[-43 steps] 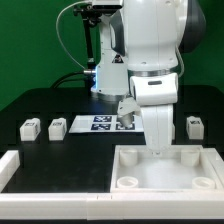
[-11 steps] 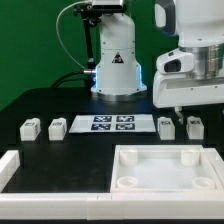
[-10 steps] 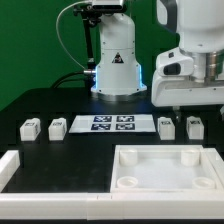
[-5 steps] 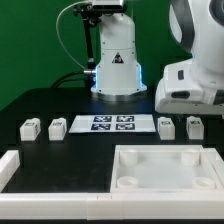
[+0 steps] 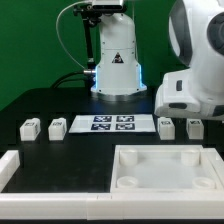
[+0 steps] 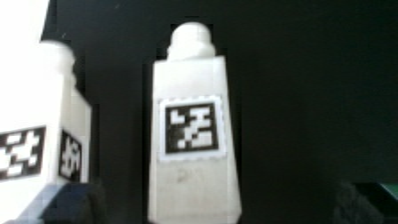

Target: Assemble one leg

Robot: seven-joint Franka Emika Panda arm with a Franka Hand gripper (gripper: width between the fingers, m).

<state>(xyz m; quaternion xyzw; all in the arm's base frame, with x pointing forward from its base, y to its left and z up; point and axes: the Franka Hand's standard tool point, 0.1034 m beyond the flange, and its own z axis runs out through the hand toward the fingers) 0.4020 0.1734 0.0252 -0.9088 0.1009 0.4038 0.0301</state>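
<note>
Four small white legs lie on the black table: two at the exterior view's left (image 5: 30, 128) (image 5: 58, 127) and two at its right (image 5: 166, 127) (image 5: 194, 127). The arm's white wrist (image 5: 192, 90) hangs above the right pair and hides the gripper in that view. In the wrist view one leg (image 6: 192, 130) shows its tag and peg end and lies between my dark fingertips (image 6: 63, 205). A second leg (image 6: 39, 130) lies beside it. My gripper (image 6: 214, 205) is open and holds nothing.
The large white tray-like piece with raised rim (image 5: 122, 152) sits at the front, with round sockets in its corners. The marker board (image 5: 112, 123) lies behind it. A white rail (image 5: 10, 165) lies at the front left. The robot base (image 5: 115, 60) stands at the back.
The arm has left the tray and swung to the exterior view's right. Over the last second its wrist has come lower over the right pair of legs.
</note>
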